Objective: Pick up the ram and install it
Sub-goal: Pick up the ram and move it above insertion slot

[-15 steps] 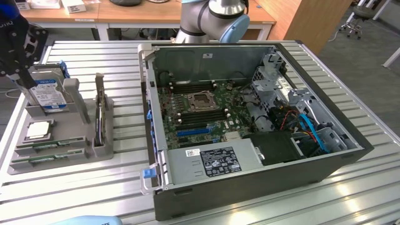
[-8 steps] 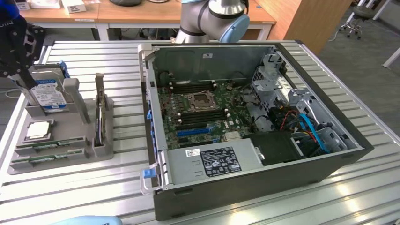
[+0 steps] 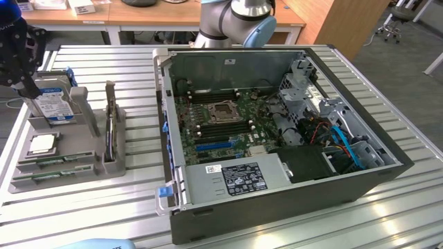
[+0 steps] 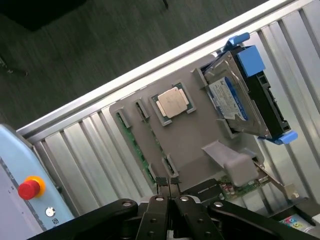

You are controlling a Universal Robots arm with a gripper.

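Here, the ram (image 3: 59, 158) stands on its long edge in a slot of the grey tray (image 3: 80, 137). A second green stick (image 3: 52, 175) lies just beside it at six o'clock, reading the exterior view as a clock face. Which of the pair is the one to lift cannot be told for sure. At twelve o'clock from them the tray holds a square silver processor (image 3: 43, 142), then an upright hard drive (image 3: 55, 104). An expansion card (image 3: 111, 124) stands on edge at the tray's three o'clock side. The tray rests on a slatted metal table (image 3: 90, 212), near its nine o'clock rim. Bare slats lie at six o'clock, and a narrow strip separates the tray from the open computer case (image 3: 277, 119) at three o'clock. The gripper (image 4: 168, 184) hangs over the tray with its fingers pressed together, holding nothing, the tips close to the sticks' end clips.
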